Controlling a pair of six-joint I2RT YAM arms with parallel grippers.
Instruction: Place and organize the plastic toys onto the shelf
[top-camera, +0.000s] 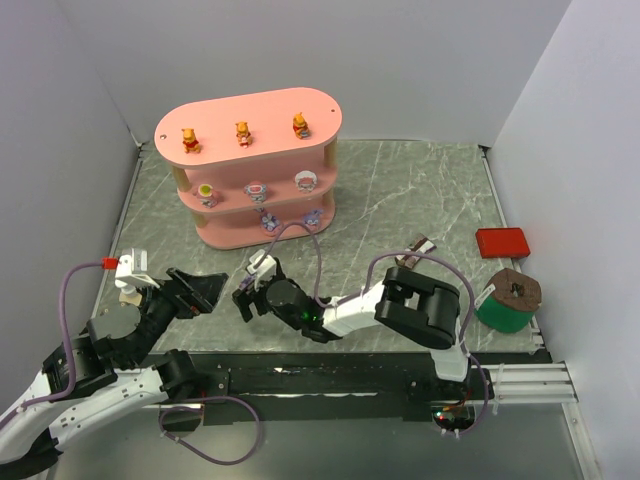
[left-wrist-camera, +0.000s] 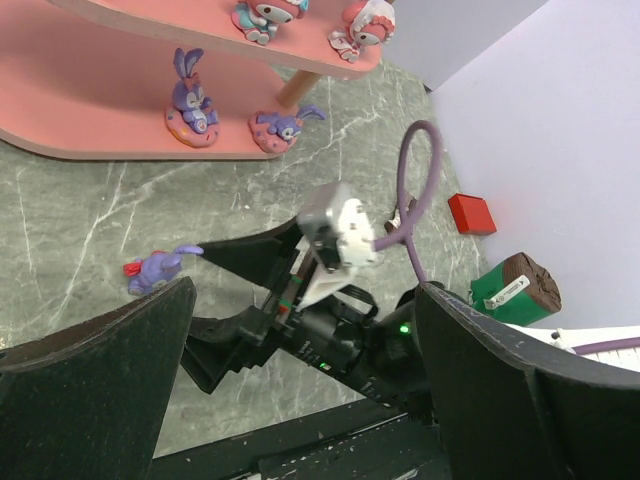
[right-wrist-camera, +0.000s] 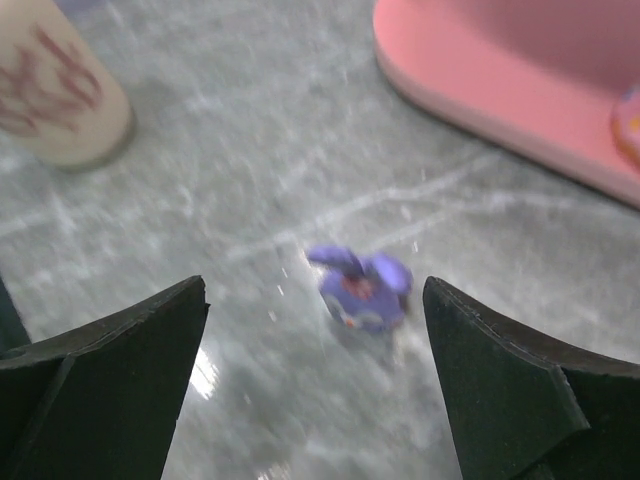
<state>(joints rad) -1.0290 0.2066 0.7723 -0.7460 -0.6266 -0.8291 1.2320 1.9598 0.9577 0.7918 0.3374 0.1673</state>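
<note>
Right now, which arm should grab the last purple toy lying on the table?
Right. The right gripper, open, frames the purple toy, a finger on either side. The left gripper is open too, but the toy sits off its line and the right arm crosses its view.

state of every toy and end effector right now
orange bears: three upright on shelf top tier
pink-white figurines: three on middle tier
purple figurines: two on bottom tier
loose purple figurine: on the table, unshelved
left end effector: open, empty
right end effector: open, over the loose purple figurine
</note>
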